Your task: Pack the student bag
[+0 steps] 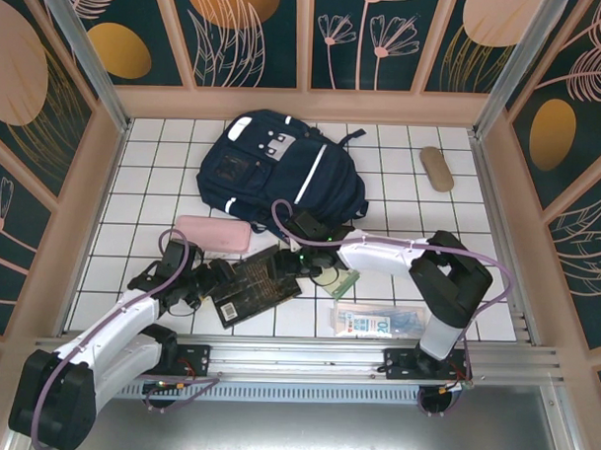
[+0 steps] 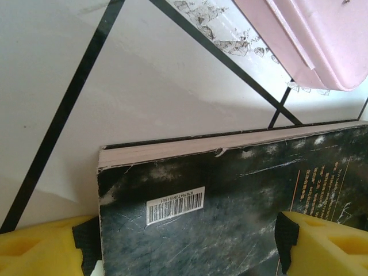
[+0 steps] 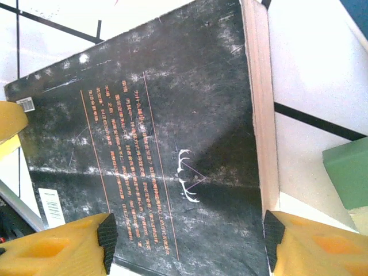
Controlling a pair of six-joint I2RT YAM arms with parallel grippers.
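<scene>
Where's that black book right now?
In the top view, the black book lies on the tiled table, near its front edge, beside the pink pouch and in front of the student bag.

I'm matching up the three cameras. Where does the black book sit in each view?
Top external: the black book lies low centre on the tiles, below and right of the pink pouch.
Left wrist: its barcode corner takes the lower half, with the pouch at top right.
Right wrist: its cover fills most of the view.
Shared landmark: the orange lettering on the cover, in both wrist views.
</scene>
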